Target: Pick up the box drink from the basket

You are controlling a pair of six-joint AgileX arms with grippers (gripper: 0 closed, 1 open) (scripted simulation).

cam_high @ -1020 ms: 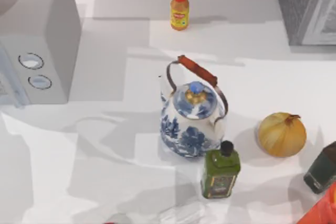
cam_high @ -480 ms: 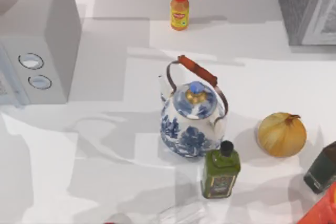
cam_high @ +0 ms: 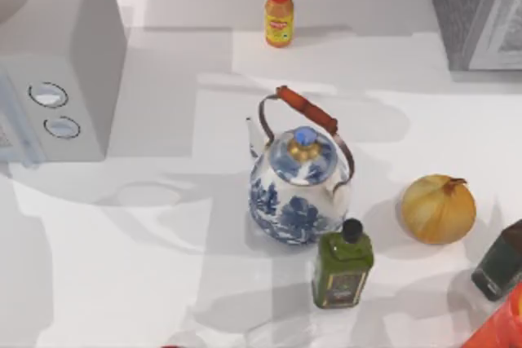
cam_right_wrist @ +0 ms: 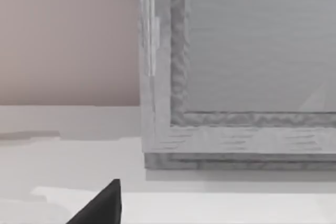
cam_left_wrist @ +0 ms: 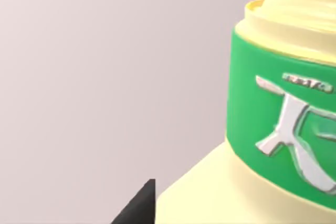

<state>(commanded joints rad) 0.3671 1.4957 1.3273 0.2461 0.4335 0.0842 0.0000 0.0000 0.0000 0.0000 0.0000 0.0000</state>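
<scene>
1. Your left wrist view has the box drink [cam_left_wrist: 273,145] pressed right up against the camera, pale yellow with a green band, directly ahead of a dark fingertip [cam_left_wrist: 139,205].
2. You cannot tell whether either gripper is clenched or released.
3. Your right wrist view faces a grey cabinet [cam_right_wrist: 236,72].

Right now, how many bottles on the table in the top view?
3: orange bottle at the back, green bottle in front of the teapot, dark bottle at the right edge, partly cut off.
</scene>
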